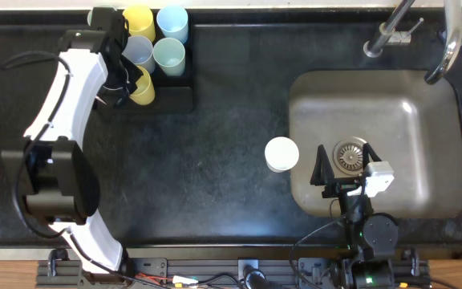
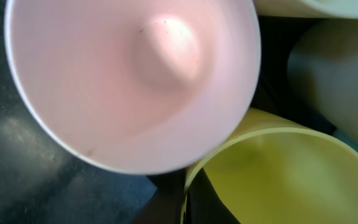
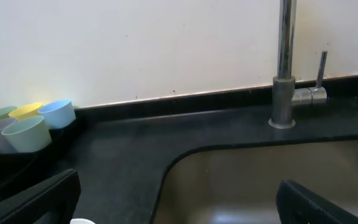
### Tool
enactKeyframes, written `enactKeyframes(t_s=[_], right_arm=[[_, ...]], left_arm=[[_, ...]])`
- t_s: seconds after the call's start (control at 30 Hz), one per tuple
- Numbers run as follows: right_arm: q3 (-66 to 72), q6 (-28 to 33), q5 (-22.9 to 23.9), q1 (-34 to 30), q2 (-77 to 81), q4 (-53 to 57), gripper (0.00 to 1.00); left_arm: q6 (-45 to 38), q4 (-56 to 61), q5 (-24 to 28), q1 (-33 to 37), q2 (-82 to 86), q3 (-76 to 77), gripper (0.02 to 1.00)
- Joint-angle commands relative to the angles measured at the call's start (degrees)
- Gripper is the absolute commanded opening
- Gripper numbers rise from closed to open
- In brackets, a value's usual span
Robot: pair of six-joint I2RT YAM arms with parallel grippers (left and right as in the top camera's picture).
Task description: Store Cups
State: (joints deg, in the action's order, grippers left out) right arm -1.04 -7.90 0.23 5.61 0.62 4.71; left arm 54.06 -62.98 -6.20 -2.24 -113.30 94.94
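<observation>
- Left arm: rises from its base at the near-left edge of the counter (image 1: 215, 160), bends at the elbow, and arcs towards the far-left corner. The wrist is turned down over the tray (image 1: 176, 96).
- Left gripper (image 1: 123, 74): sits above the near-left part of the tray, close to the cups. The claw is closed and has hold of a cup.
- Left wrist view: a pink cup (image 2: 129, 81) lies directly under the camera with its mouth facing up. The rim of a yellow cup (image 2: 278, 180) is just beside it.
- Tray contents, top view: a tilted yellow cup (image 1: 142, 87) leans at the near edge beside the gripper. An upright yellow cup (image 1: 138, 20), a blue cup (image 1: 172, 22), a pale lavender cup (image 1: 139, 50) and a pale green cup (image 1: 168, 56) stand grouped behind it.
- White cup (image 1: 281, 153): stands alone on the counter, at the left rim of the sink (image 1: 423, 104), well apart from the tray.
- Right arm: folded close to its base at the near edge.
- Right gripper (image 1: 342, 163): hangs over the near part of the sink, claw spread wide, holding nothing.
- Faucet (image 3: 283, 68): stands behind the sink.
</observation>
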Motion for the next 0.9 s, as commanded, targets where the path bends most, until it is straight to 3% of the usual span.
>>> enactKeyframes(t_s=[0.03,0.07,0.17,0.47,0.77,0.9], right_arm=[[0.8,-0.2,-0.2,-0.4,-0.5,-0.3,0.998],[0.8,-0.2,-0.2,-0.4,-0.5,-0.3,0.998],[0.8,-0.2,-0.2,-0.4,-0.5,-0.3,0.996],[0.8,-0.2,-0.2,-0.4,-0.5,-0.3,0.996],[0.8,-0.2,-0.2,-0.4,-0.5,-0.3,0.998],[0.8,-0.2,-0.2,-0.4,-0.5,-0.3,0.996]], left_arm=[[0.4,0.6,0.1,-0.1,-0.9,-0.2,0.04],[0.4,0.5,0.1,-0.1,-0.9,-0.2,0.163],[0.4,0.5,0.2,-0.1,-0.9,-0.2,0.833],[0.4,-0.5,0.1,-0.1,2.8,-0.2,1.0],[0.0,-3.6,-0.1,-0.1,24.1,-0.2,1.0],[-1.3,-11.2,-3.9,-0.1,36.6,-1.6,1.0]])
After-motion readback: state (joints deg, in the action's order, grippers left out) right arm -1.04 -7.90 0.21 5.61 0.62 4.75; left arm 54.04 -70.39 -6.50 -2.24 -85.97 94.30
